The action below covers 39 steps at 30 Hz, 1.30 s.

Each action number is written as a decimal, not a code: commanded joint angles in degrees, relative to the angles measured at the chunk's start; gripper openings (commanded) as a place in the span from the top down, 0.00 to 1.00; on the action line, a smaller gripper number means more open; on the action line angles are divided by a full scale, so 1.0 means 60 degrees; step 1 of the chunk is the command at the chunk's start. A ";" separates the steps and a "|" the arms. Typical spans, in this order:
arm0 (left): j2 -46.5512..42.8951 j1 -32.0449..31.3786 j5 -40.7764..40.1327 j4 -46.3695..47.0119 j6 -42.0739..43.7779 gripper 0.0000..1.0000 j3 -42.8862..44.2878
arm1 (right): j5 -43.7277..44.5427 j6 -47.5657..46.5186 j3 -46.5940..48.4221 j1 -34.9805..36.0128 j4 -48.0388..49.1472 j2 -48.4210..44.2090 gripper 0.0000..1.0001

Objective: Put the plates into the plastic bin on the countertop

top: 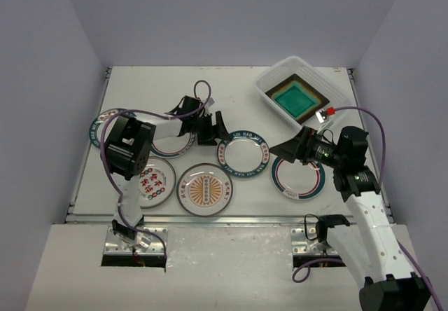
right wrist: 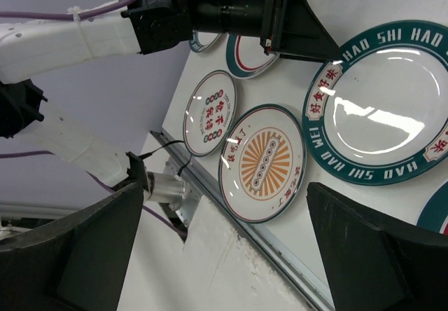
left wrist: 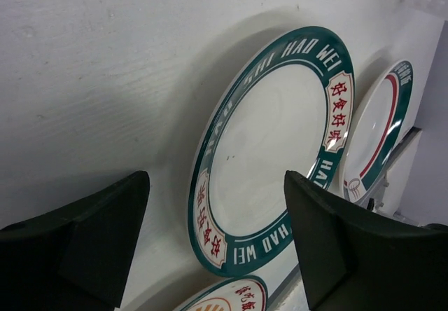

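The plastic bin (top: 275, 75) stands at the countertop's (top: 147, 87) back right and holds a teal square plate (top: 299, 101) with an amber edge showing around it. Six round plates lie on the countertop. My left gripper (top: 213, 129) is open and empty, just left of the green-rimmed plate (top: 243, 152), which fills the left wrist view (left wrist: 273, 143) ahead of that gripper (left wrist: 217, 241). My right gripper (top: 290, 148) is open and empty above the teal-and-red-rimmed plate (top: 297, 176). In the right wrist view this gripper (right wrist: 224, 248) points towards the sunburst plate (right wrist: 262, 162).
A red-character plate (top: 155, 183) and the sunburst plate (top: 205, 189) lie near the metal front edge (top: 231, 218). One plate (top: 175, 145) is partly under the left arm, another (top: 96, 125) at the far left. Grey walls enclose three sides.
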 commanded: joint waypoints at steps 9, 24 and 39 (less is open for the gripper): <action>0.1331 -0.0256 -0.0447 -0.0025 0.0066 0.89 0.0297 | -0.0465 0.0339 -0.0871 -0.0013 0.1290 0.0382 0.01; -0.3330 -0.0213 -0.1265 0.0280 -0.0334 1.00 -0.1195 | 0.1994 -0.1365 -0.0781 -0.0013 0.0967 0.2650 0.01; -0.5428 -0.0218 0.2000 0.1926 -0.1360 1.00 -0.2221 | -0.0403 0.0509 -0.1218 -0.0013 0.4911 0.4827 0.43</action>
